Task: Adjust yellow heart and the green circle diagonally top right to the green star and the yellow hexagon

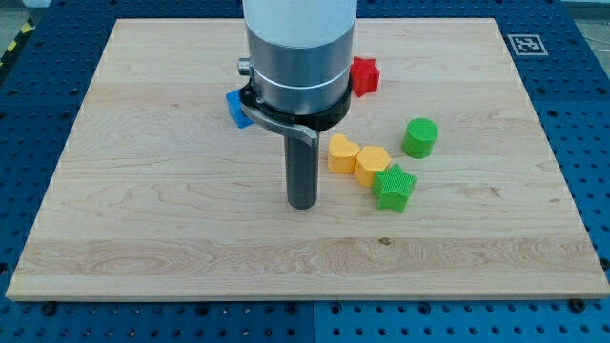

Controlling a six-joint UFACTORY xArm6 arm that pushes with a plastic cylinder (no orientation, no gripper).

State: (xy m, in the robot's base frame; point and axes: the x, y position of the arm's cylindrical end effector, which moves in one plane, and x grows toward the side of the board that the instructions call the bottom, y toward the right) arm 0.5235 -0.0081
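The yellow heart (342,152) lies right of the board's middle, touching the yellow hexagon (372,164) at its lower right. The green star (394,187) touches the hexagon's lower right side. The green circle (419,137) stands apart, up and to the right of the hexagon. My tip (302,202) rests on the board to the left of and slightly below the yellow heart, a small gap away, touching no block.
A red block (364,74) sits near the view's top, right of the arm body. A blue block (237,106) shows partly behind the arm's left side. The wooden board (143,191) has a marker tag (526,44) off its top right corner.
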